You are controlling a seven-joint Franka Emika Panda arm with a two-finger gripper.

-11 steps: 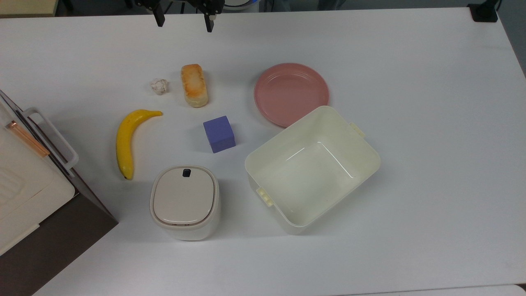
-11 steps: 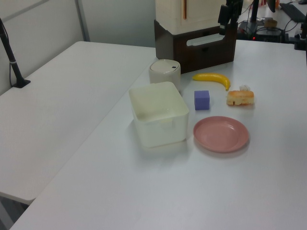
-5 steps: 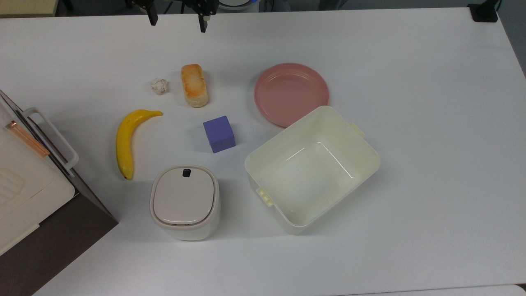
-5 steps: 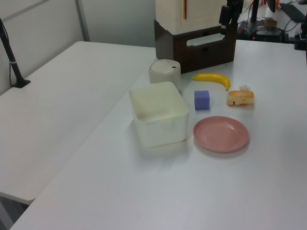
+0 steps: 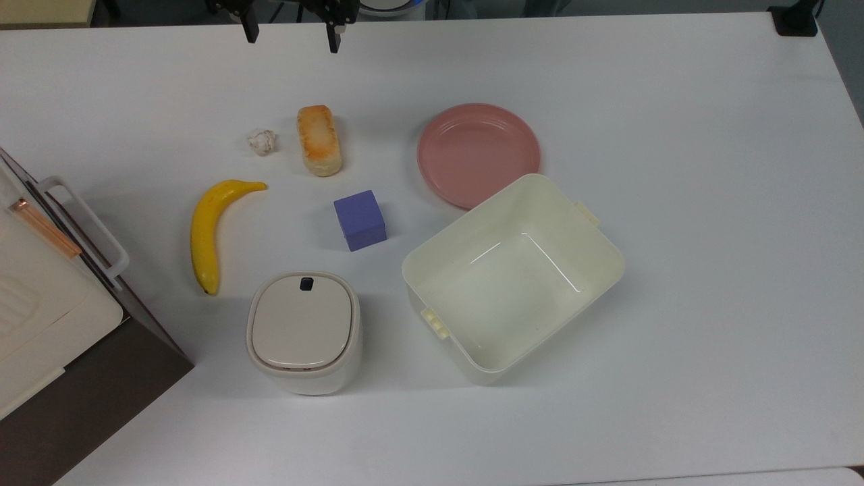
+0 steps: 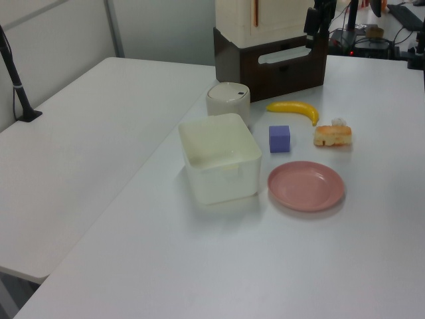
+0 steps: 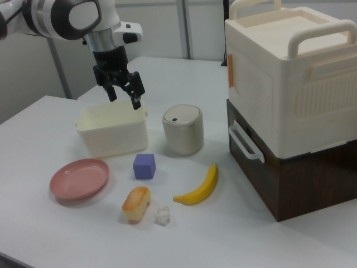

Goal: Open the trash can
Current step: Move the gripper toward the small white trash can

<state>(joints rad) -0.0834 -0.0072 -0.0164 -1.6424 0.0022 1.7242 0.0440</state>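
White and wide, the surface [image 5: 709, 202] carries everything, and the trash can [image 5: 304, 332] serves as the landmark. Going by the top view, near to far: the trash can stands close to the near edge, upright, its beige lid [image 5: 302, 322] flat and shut, with the small dark push button [image 5: 306, 284] at the lid's far edge. Just beside the trash can on the top view's right sits a larger cream tub [image 5: 594, 277], lidless; the two look close but apart. On the top view's left of the trash can stands a cream box on a dark brown base [image 5: 94, 391]. Beyond the trash can lie a yellow banana [image 5: 204, 232] and a purple cube [image 5: 360, 220]; farther still a toasted bread roll [image 5: 319, 140], a small crumpled white scrap [image 5: 261, 142] and a pink plate [image 5: 478, 154].

Farthest from the trash can, at the far edge, hangs the gripper [image 5: 291, 34], raised above the surface. The jaws stand wide apart and hold nothing.

The step in hand looks like the approach, and the lid is not yet opened. To do it well, I judge the arm should travel high over the roll, cube and banana, then bring the jaws together so one firm tip comes straight down on the button. A press centred on the button and kept vertical should avoid sliding or tipping the light trash can toward the tub.
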